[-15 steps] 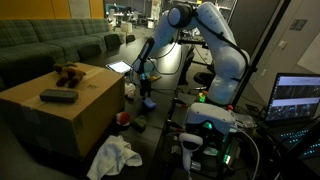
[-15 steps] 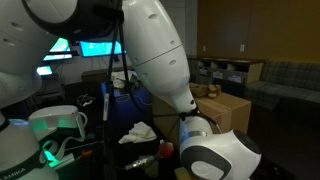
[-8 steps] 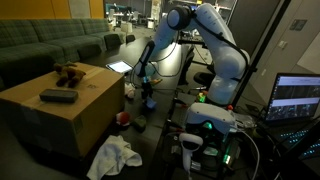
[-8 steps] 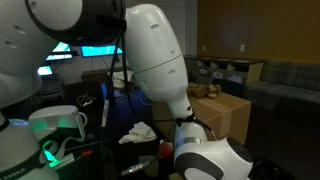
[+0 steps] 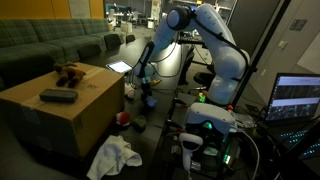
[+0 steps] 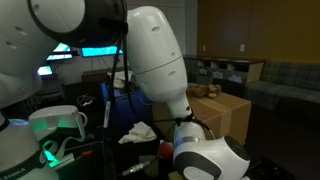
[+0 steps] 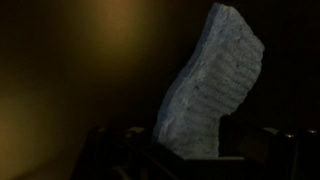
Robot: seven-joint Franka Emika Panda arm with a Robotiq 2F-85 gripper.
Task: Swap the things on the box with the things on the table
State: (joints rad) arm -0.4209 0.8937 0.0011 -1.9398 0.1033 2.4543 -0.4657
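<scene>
Box (image 5: 60, 105) of cardboard at left in an exterior view, bearing dark flat item (image 5: 58, 96) near and brown soft toy (image 5: 68, 72) farther back. White cloth (image 5: 112, 155) crumpled low, near right of box; small red thing (image 5: 123, 117) just beyond. End effector (image 5: 143, 82) hanging low off box's far right corner, apart from it. Wrist view dim: closing on grey ribbed piece (image 7: 208, 85), upright between fingers.

Atop the box (image 5: 100, 85), the robot's side is bare; a toy (image 5: 68, 72) and dark slab (image 5: 58, 96) block the rest.
</scene>
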